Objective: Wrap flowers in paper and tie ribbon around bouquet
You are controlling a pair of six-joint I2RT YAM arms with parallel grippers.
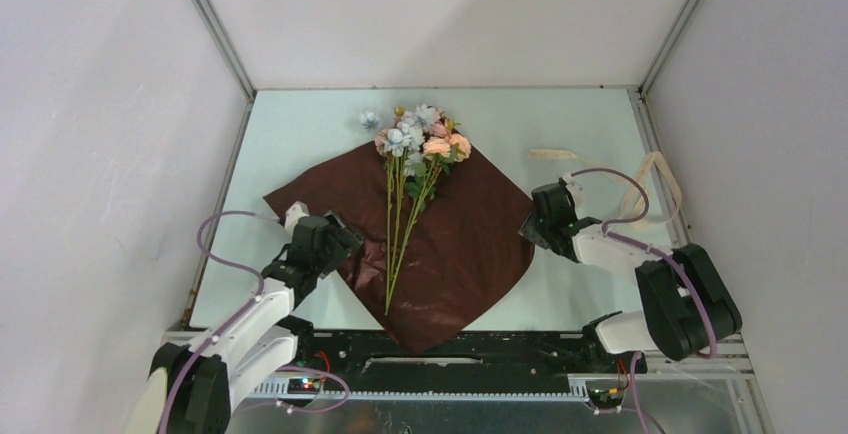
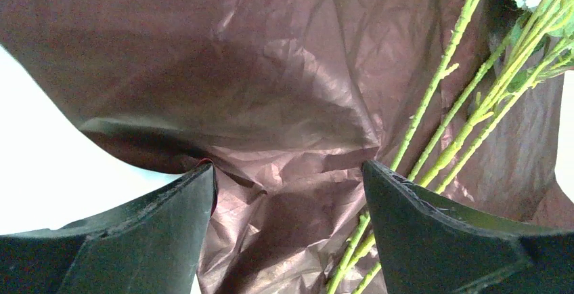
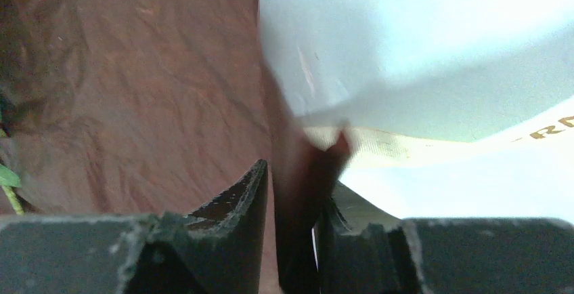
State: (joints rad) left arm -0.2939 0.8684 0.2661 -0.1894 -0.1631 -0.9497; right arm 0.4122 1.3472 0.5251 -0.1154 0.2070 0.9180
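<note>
1. Maroon-brown crinkled wrapping paper [image 1: 470, 244] lies as a diamond in the middle of the pale green table [image 1: 300, 134], dark face up.
2. And it's carrying the load: the bunch of long green-stemmed artificial flowers [image 1: 410, 174] rests on it. The pink and pale blue heads sit at the paper's upper corner, and the stems run down towards its lower corner.
3. Over at the lower left of the frame, the left gripper [image 2: 288, 172] sits at the paper's left corner. Its jaws are spread wide and grasp nothing. Crumpled paper lies between the black fingers [image 2: 169, 233], and the stems pass just beside one of them.
4. Now the right gripper [image 3: 292, 179], at the paper's right corner. Its jaws are drawn narrow, with the paper's raised edge pinched between them.
5. A thin, flat cream ribbon [image 1: 553, 155] curls on the table at the right of the frame, beyond the right gripper.
</note>
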